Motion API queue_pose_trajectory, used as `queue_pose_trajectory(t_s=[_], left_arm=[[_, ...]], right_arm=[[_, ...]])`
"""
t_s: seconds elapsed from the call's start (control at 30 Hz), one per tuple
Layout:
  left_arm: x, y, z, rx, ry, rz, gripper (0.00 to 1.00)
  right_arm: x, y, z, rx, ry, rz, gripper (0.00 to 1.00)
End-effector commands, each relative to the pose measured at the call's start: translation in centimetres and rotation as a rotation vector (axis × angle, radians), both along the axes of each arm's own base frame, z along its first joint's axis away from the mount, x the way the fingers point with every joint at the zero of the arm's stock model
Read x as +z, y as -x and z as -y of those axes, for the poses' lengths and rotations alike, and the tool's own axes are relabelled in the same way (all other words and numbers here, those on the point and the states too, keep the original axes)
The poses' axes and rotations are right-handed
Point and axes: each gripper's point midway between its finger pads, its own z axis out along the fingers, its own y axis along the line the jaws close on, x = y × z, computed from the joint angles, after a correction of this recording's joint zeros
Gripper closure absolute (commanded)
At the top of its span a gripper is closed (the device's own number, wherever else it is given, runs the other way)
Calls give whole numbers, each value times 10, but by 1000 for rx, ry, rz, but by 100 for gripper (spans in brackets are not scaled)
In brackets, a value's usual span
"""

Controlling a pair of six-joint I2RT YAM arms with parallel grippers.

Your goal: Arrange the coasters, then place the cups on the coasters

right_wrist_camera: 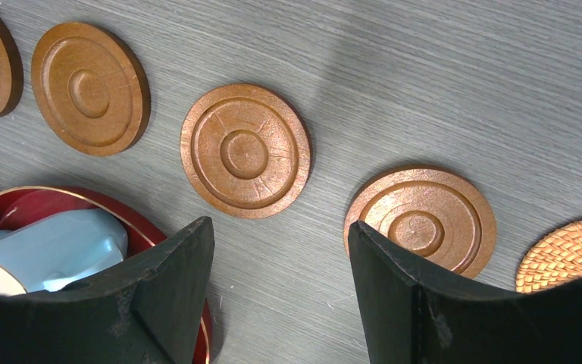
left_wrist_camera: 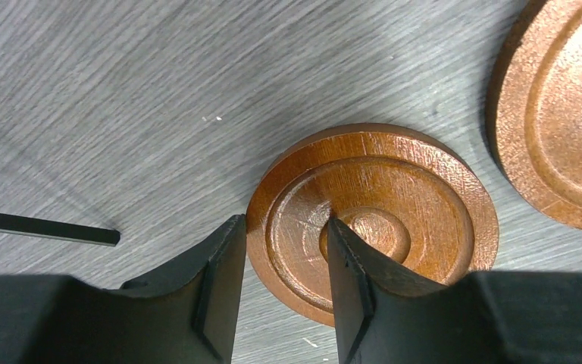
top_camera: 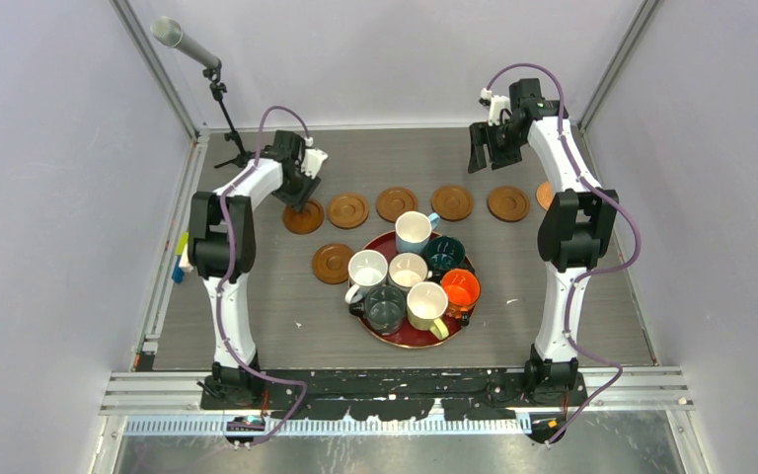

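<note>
Left end effector [left_wrist_camera: 284, 224] is low over the far-left part of the counter [top_camera: 296, 296]. Its jaws are drawn narrow and are at the leftmost coaster's far rim, one finger against the outer edge and the other on the top face beside the centre boss. That coaster lies flat on the counter. It is glossy reddish-brown wood with a raised rim, one concentric ring, a small round centre and fine scratches. Right end effector [right_wrist_camera: 280, 227] hangs above the far-right part, jaws wide apart, nothing between them. Coasters [top_camera: 396, 203]: six in a rough row across the far side, none touching, with the one by the left jaws at the left end. The mid-row ones are matte brown with the same ringed relief. The woven coaster [right_wrist_camera: 568, 254] at the right end is paler orange with a basket-weave face, and the right arm partly hides it in the top view. A lone coaster [top_camera: 333, 263] sits nearer, just left of the tray [top_camera: 400, 338]. Cups [top_camera: 408, 269]: all seven stand upright, crowded together on the dark red tray at mid-counter, none on a coaster. Colours are white, cream, pale yellow, light blue, orange, dark teal and dark grey-green.
</note>
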Motion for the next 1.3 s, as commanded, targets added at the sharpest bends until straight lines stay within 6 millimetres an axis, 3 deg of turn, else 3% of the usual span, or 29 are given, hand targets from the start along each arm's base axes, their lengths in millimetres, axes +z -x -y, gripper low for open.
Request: queue_pose_trajectory(t_s=[0.0,0.17,0.33,0.5,0.7,0.97,1.1,1.27], left_arm=[[5,-18,-11,32,-34,51,57],[9,-17,-15,39,-33,55,56],[15,-17,-15,57,-26,61,49],[50,-20,-6,91,68,135,37],[94,-19,-30,247,202,226,42],[69,-20,-101,487,211,175,50],[58,-30,-112,518,218,172,51],[45,-43,-108,503,246,156,52]], right_arm=[[20,-2,-2,7,-2,57,30],[20,-3,-3,9,-5,57,30],[20,-4,-5,10,-12,55,30],[21,-4,-6,12,-13,58,30],[23,-3,-7,13,-18,61,30],[21,-3,-10,16,-23,55,30],[20,-3,-9,17,-18,56,30],[18,-2,-7,16,-4,51,30]])
